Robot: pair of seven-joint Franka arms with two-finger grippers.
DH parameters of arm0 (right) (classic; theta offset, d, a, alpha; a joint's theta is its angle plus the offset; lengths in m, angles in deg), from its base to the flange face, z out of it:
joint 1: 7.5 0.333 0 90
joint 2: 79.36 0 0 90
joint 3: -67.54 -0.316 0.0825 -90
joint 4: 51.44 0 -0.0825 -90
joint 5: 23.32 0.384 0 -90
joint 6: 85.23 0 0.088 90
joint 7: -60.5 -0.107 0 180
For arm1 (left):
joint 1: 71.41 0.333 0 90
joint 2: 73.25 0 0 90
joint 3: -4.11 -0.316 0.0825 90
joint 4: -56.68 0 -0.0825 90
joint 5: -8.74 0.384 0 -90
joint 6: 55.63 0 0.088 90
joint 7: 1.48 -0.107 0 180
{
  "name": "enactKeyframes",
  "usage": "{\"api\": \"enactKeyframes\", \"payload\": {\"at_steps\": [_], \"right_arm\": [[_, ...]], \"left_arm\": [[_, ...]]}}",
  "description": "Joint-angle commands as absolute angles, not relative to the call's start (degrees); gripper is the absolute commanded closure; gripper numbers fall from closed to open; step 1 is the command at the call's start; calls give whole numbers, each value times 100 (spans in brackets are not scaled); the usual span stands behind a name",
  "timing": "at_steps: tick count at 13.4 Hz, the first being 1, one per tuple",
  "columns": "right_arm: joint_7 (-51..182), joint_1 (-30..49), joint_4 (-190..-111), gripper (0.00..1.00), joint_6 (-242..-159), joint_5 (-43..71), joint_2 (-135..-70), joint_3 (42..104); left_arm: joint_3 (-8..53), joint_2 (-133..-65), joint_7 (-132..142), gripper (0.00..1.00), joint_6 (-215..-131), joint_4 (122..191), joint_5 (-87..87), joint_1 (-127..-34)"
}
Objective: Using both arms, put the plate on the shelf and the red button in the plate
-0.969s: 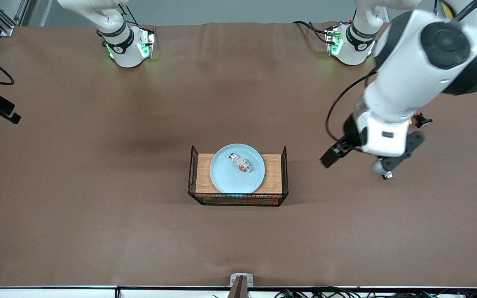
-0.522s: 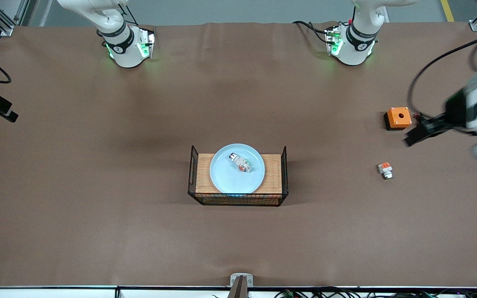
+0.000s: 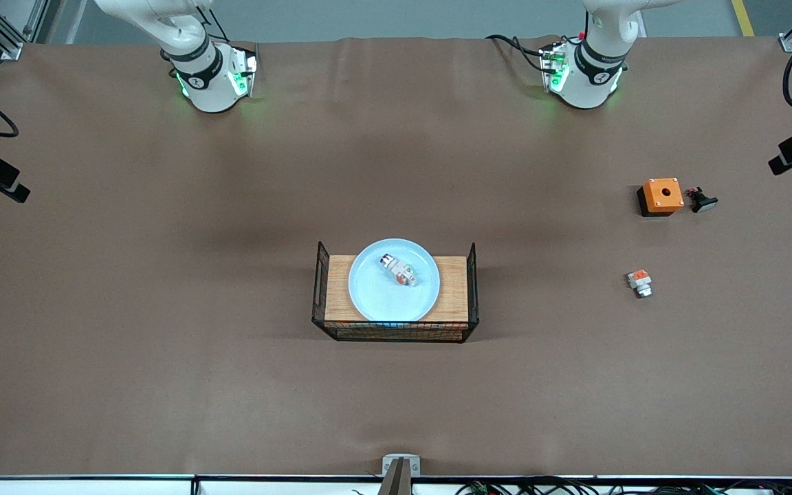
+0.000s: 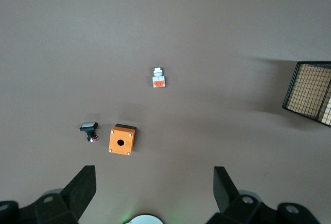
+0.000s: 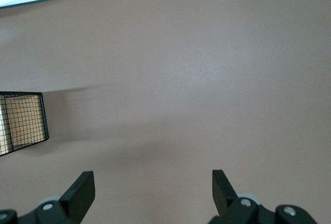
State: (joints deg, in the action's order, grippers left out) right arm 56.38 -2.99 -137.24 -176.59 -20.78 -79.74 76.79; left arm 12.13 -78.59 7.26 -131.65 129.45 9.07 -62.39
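The pale blue plate (image 3: 379,299) lies on a wooden board inside a wire basket (image 3: 319,289) at the table's middle. On the plate rests the red button (image 3: 399,269), a small white-and-grey part with a red-orange patch. My left gripper (image 4: 153,172) hangs open and holds nothing, high over the left arm's end of the table, above an orange box. My right gripper (image 5: 152,175) is open too, with bare table under it and the basket's end (image 5: 20,120) off to one side. Neither wrist view shows the plate or the button.
An orange box with a round hole (image 3: 661,195) (image 4: 121,139) and a small black part (image 3: 702,201) (image 4: 89,129) sit toward the left arm's end. A stubby white piece with an orange top (image 3: 639,282) (image 4: 159,77) lies nearer the front camera than the box.
The left arm has swung away from over the stubby white piece toward its end of the table, almost leaving the front view and uncovering the orange box. Plate and button have stayed put.
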Motion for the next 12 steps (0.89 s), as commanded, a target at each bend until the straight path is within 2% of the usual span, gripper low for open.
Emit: {"api": "enactKeyframes", "payload": {"at_steps": [1,5,12], "right_arm": [[5575,-284,-13590,0,-17585,-2156,-8015,7660],[5575,-284,-13590,0,-17585,-2156,-8015,7660],[5575,-284,-13590,0,-17602,-2156,-8015,7660]], "left_arm": [[1211,-7440,425,0,-13348,13488,822,-6209],[710,-6782,318,0,-13797,14463,831,-6858],[727,-6508,318,0,-13877,14729,874,-7053]]}}
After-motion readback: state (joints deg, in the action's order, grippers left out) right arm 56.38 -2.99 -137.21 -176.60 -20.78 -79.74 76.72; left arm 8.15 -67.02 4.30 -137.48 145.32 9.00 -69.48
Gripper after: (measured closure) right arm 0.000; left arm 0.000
